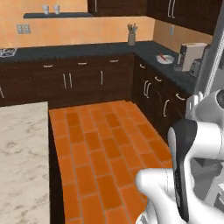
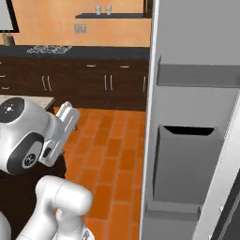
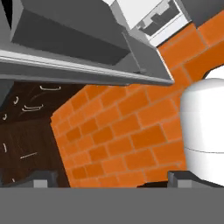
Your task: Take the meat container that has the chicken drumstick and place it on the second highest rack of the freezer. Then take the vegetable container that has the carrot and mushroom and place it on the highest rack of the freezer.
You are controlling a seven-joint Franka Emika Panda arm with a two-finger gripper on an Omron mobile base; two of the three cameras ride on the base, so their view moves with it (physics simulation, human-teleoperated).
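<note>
Freezer door (image 2: 197, 117) is swung open at 3 o'clock in the right base view, inner side facing us, with its grey door bins (image 2: 187, 164) stacked down it. Open presumably so the racks can be reached. The racks themselves sit past the frame edge, so I can't say which is top or second.

Gripper (image 3: 111, 179): tips sit far apart at 7 and 5 o'clock along the bottom of the hand view, nothing between them. Spread wide, empty. In the hand view it points across the orange tile floor (image 3: 122, 131), with the underside of the door bins at 11–12 o'clock. So the hand is tucked low beside the door, not reaching for anything.

The arm (image 1: 188, 166) is folded up at 4–5 o'clock in the left base view, likely a travel pose.

A plate-like dish (image 1: 165, 58) rests on the dark counter (image 1: 87, 50) at 1 o'clock, next to a coffee machine (image 1: 190, 56). There's something reddish on it, too small to identify. Can't confirm drumstick, carrot or mushroom anywhere.

My read: first pick not started, the container still has to be found.
</note>
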